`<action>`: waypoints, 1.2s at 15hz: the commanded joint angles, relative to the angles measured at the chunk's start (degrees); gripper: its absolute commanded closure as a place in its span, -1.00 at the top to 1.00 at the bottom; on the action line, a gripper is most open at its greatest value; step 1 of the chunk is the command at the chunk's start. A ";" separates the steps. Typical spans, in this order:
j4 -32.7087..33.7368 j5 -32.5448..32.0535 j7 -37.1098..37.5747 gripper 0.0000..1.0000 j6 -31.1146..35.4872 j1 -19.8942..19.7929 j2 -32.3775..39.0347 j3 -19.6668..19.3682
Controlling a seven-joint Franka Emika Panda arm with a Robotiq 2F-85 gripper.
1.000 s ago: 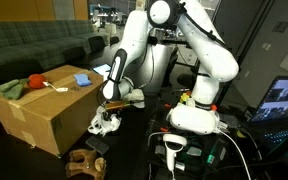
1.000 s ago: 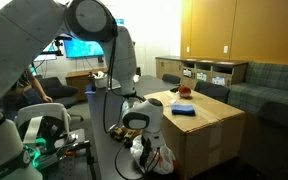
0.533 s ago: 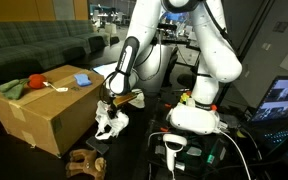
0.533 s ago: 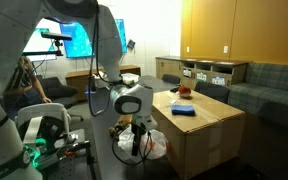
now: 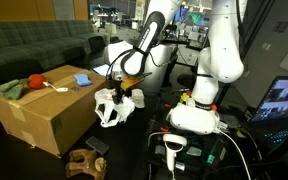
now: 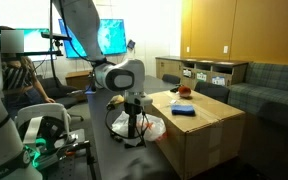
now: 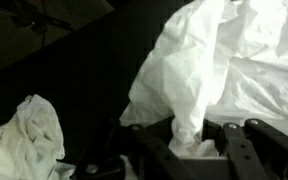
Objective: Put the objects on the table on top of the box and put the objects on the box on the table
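Higher than a second ago, the white bag hangs clear of the floor, and the arm above it stands more upright. The gripper holds the white bag by its top, jaws narrow on a fold; in the wrist view that fold is squeezed between the dark fingers. In an exterior view it hangs at the 3 o'clock side of the box, close to its wall. On the box top lie a blue cloth toward 1 o'clock and a red-and-green thing toward 9 o'clock. A brown object lies on the floor at the bag's 7 o'clock. A second white heap lies at 8 o'clock in the wrist view
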 commanded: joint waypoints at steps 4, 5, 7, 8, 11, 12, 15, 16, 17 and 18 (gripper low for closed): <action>-2.44 -6.45 13.13 -1.00 -2.11 -7.25 -17.46 3.09; -1.81 -5.89 13.02 -1.00 -1.69 -8.87 -18.80 3.94; -0.77 -5.71 13.84 -1.00 -0.67 -11.93 -21.11 5.49; -0.71 -5.77 15.20 -1.00 -0.26 -13.20 -22.65 6.55; 1.88 -7.73 20.33 -1.00 -0.04 -16.92 -23.82 9.91; 3.83 -8.73 21.89 -1.00 -1.00 -17.89 -23.42 11.09; 10.66 -11.06 23.80 -1.00 -2.90 -18.99 -20.04 13.46; 13.42 -11.95 24.14 -1.00 -3.63 -18.97 -18.34 14.03; 16.77 -12.71 24.05 -1.00 -4.59 -18.70 -16.03 14.46; 19.65 -13.47 23.90 -1.00 -5.54 -18.25 -14.15 14.66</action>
